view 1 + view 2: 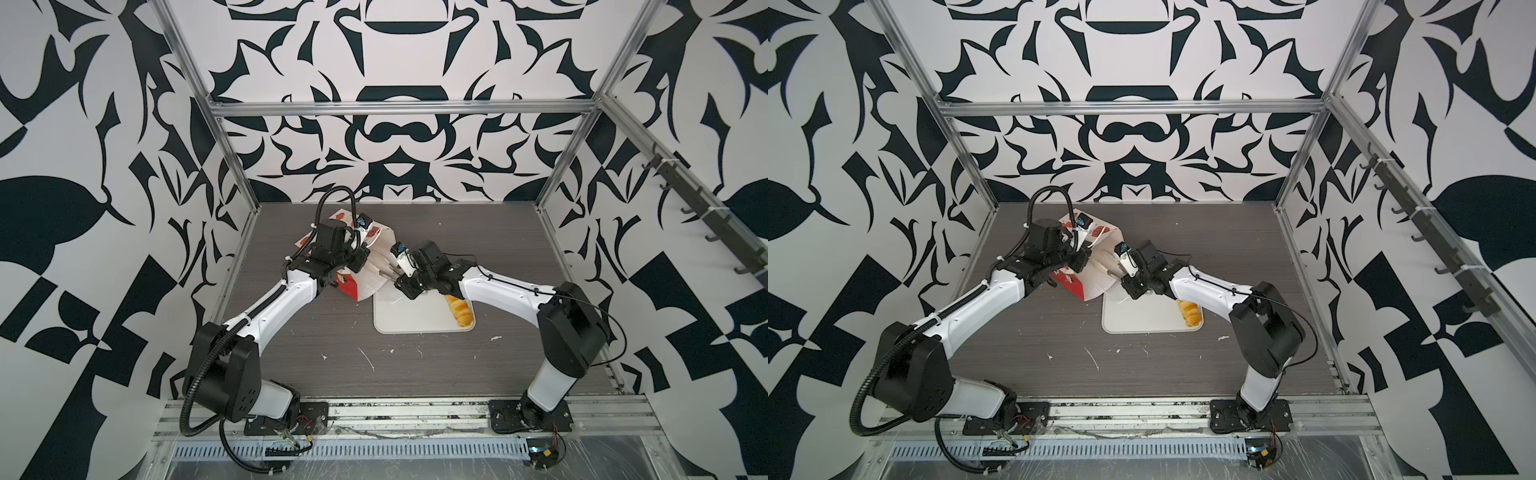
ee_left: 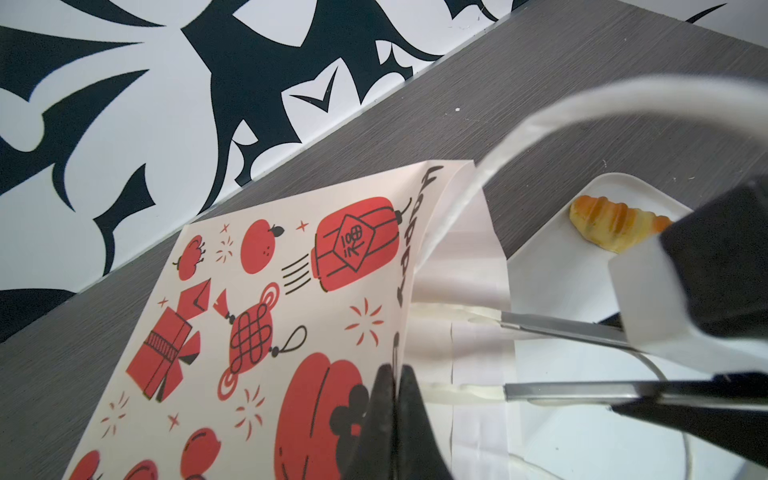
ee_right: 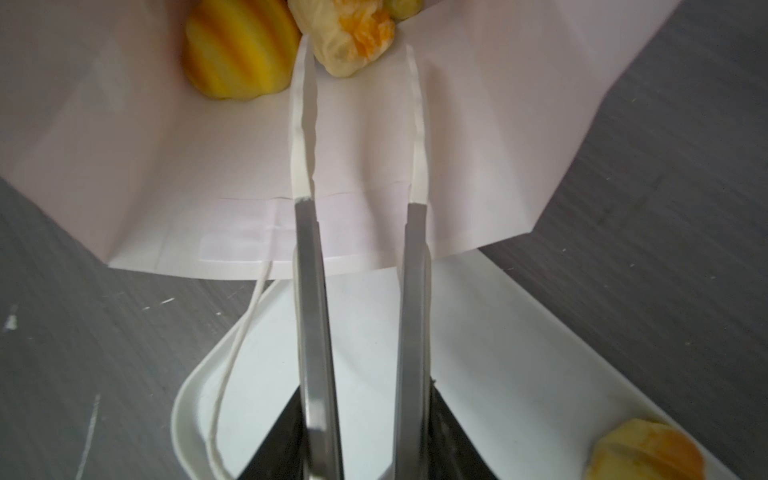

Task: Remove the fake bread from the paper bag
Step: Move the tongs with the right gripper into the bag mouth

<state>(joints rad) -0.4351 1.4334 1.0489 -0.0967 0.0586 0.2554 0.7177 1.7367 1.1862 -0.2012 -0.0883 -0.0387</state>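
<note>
The paper bag lies on its side with its white mouth facing the tray. My left gripper is shut on the bag's printed upper wall at the rim. My right gripper is open, its long fingers reaching into the mouth. Fake bread lies deep in the bag. One piece is a ridged yellow loaf. A pale pastry sits right at the fingertips; I cannot tell whether they touch it. A croissant rests on the tray.
The white rectangular tray sits in front of the bag's mouth, under my right wrist. One string handle arcs close to the left wrist camera, and another trails onto the tray. Patterned walls and metal posts enclose the table.
</note>
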